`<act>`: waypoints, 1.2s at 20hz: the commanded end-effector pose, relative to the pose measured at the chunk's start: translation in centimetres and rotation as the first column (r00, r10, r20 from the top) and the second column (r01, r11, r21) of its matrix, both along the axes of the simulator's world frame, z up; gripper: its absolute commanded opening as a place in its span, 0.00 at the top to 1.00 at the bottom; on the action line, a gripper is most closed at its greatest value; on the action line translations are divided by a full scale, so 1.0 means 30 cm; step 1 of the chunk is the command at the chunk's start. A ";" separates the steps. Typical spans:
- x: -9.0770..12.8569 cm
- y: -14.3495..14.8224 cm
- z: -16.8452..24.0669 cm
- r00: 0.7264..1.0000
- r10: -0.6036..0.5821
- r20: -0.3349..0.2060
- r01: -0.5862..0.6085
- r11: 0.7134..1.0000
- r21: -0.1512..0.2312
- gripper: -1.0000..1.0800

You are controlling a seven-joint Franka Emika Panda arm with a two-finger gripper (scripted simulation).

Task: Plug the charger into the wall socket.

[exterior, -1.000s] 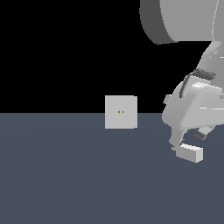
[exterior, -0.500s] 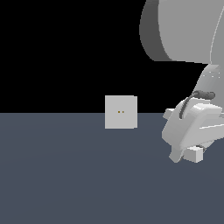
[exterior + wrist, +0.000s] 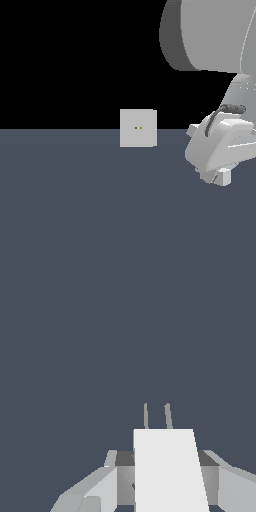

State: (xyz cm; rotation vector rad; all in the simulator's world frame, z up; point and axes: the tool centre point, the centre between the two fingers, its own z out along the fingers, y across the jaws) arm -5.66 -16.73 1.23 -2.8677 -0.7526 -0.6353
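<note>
The wall socket (image 3: 138, 128) is a flat upright light-grey square plate with two tiny yellowish holes, standing on the dark floor in the middle of the exterior view. The charger (image 3: 224, 177) is a small light-grey block on the floor at the exterior view's right, mostly hidden behind my hand. In the wrist view the charger (image 3: 170, 471) lies between my fingers with its two prongs pointing away from the camera. My gripper (image 3: 162, 456) straddles the block, closed on it, with dark pads between each finger and it. In the exterior view my gripper (image 3: 216, 176) is down at the floor.
The dark grey-blue floor (image 3: 75, 200) stretches from the socket towards the camera. The arm's large grey link (image 3: 210, 35) fills the exterior view's upper right. The background behind the socket is black.
My hand has come down over the charger and now covers most of it in the exterior view. The charger and the socket have stayed where they were.
</note>
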 end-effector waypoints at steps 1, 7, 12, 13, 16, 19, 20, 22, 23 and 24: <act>0.000 0.001 0.000 1.000 0.000 0.000 0.000 1.000 0.000 1.00; -0.001 0.024 0.015 1.000 -0.022 0.000 0.022 1.000 0.000 1.00; -0.002 0.077 0.049 0.997 -0.072 0.001 0.072 0.997 0.000 1.00; -0.001 0.091 0.057 0.996 -0.085 0.001 0.085 0.996 0.000 1.00; 0.002 0.136 0.087 0.992 -0.128 0.002 0.128 0.992 0.000 1.00; 0.008 0.184 0.118 0.985 -0.172 0.003 0.172 0.985 0.001 1.00; 0.010 0.200 0.129 0.982 -0.187 0.003 0.187 0.982 0.001 1.00; 0.017 0.231 0.149 0.976 -0.216 0.004 0.216 0.976 0.002 1.00; 0.020 0.246 0.159 0.973 -0.230 0.004 0.230 0.973 0.002 1.00; 0.024 0.261 0.169 0.970 -0.243 0.005 0.243 0.970 0.003 1.00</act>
